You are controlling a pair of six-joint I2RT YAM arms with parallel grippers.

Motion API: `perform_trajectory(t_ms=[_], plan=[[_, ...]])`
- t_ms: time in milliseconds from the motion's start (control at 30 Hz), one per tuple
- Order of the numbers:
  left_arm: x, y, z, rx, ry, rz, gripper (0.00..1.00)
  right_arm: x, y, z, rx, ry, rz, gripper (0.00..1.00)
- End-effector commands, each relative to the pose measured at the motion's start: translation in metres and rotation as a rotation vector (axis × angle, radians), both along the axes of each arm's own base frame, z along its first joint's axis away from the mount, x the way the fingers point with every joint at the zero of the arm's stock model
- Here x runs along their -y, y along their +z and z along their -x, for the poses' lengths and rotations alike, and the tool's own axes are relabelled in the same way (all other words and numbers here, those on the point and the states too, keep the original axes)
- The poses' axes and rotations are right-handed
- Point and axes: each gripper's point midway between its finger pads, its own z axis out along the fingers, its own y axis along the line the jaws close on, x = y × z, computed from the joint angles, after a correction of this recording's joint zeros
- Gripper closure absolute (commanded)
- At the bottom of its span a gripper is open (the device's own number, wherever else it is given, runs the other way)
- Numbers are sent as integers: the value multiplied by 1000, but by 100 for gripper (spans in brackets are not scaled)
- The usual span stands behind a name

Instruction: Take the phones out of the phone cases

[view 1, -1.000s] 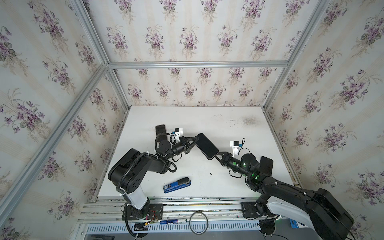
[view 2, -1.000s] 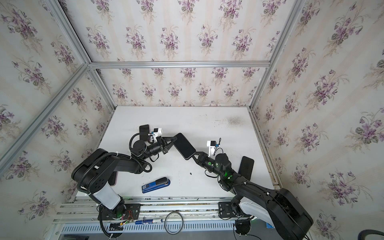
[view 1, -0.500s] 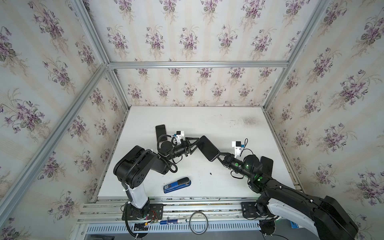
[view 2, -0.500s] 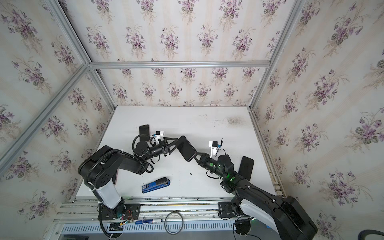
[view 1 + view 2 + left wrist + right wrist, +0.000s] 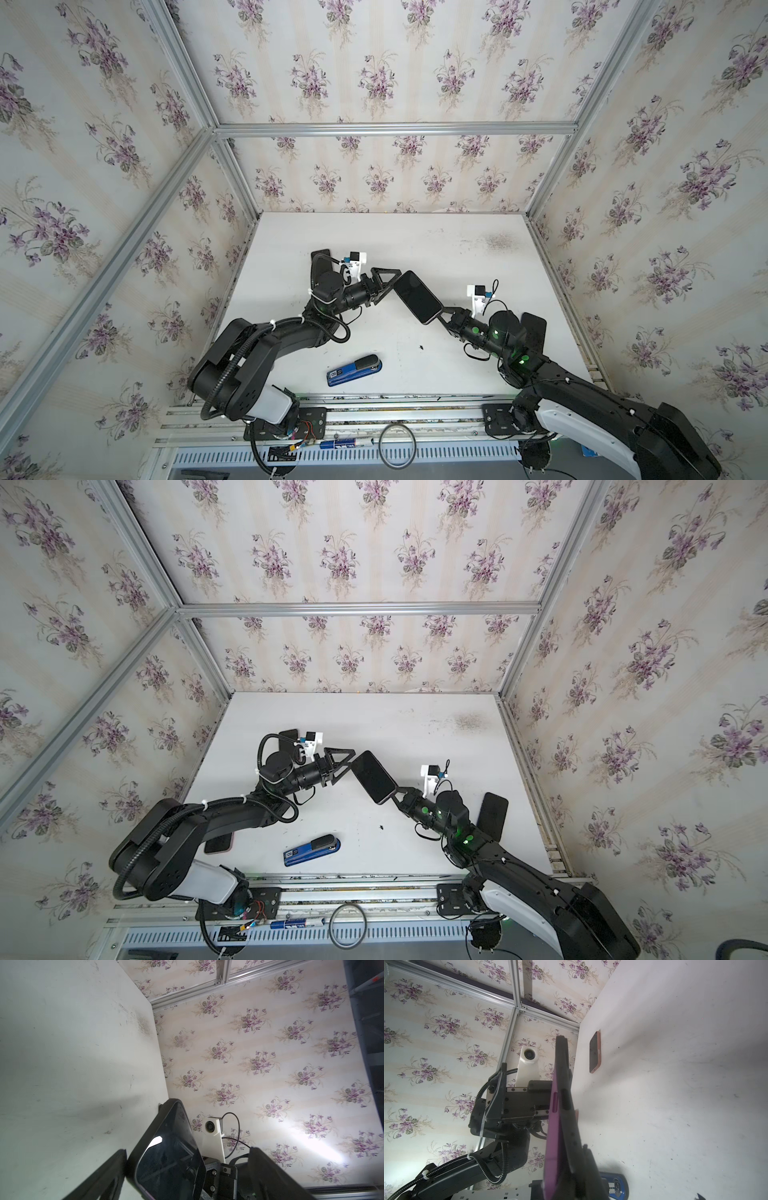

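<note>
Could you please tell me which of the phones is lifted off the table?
The purple-cased phone, gripped at its end by the right tool; the other phones lie flat on the table.

White table (image 5: 415,241) holds a blue stapler (image 5: 354,370) and a red-edged phone (image 5: 218,843).

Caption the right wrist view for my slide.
Right gripper clamps the purple-cased phone edge-on; open left gripper faces it; a brown-cased phone lies on the white table.

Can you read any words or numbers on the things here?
Nothing here can be read.
blue stapler: white label on one end, too small to read.
marker: print on its barrel, blurred.
phone: dark screen, no writing shows.
</note>
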Motion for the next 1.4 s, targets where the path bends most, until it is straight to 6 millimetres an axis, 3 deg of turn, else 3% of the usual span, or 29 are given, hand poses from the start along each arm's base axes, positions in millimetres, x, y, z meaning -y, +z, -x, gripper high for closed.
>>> perform_trajectory(t_ms=[0,167,333,667,967,1367], plan=[[-3,-32,0,-53,5,-131,6,0,11,-4,18,-18,-28,100],[-4,-41,-1,-70,8,-160,5,1,11,-4,11,-22,-22,100],[-5,-30,1,-9,9,-221,4,1,5,-4,-13,-26,-7,100],[5,3,30,283,-98,-652,3,9,-20,-4,-119,-76,19,100],[18,-11,57,444,-239,-972,3,17,-43,-2,-216,-119,56,100],[58,-39,85,523,-431,-1111,7,18,-60,-1,-266,-125,80,100]])
